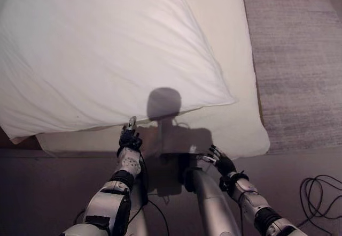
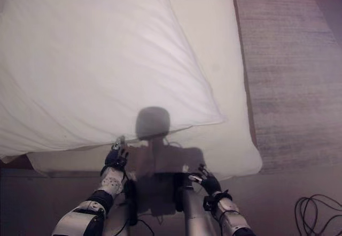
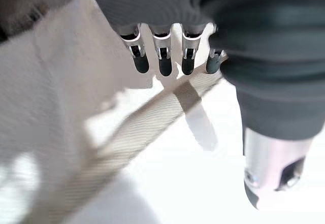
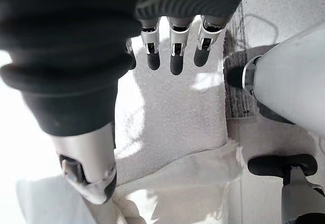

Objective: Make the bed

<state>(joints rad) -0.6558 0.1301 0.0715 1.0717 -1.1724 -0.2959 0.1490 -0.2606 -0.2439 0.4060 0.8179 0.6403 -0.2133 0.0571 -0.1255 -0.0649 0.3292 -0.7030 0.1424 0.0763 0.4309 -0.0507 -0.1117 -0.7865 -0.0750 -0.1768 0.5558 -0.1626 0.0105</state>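
White duvet [image 1: 101, 54] covers most of bed [image 1: 230, 48], near edge short of the foot; grey rug [image 1: 299, 59] beside. Left hand [image 1: 130, 137] at duvet's edge, right hand [image 1: 220, 161] below mattress corner, both with fingers relaxed, apart, gripping nothing

Both arms reach forward and low, forearms angled in towards each other. Left hand [image 1: 129, 138] is further forward, fingers [image 3: 163, 60] extended and relaxed, thumb apart, gripping nothing. Right hand [image 1: 220, 161] sits nearer and to the right, fingers [image 4: 175, 51] also straight and loose, thumb splayed, palm down, nothing held.
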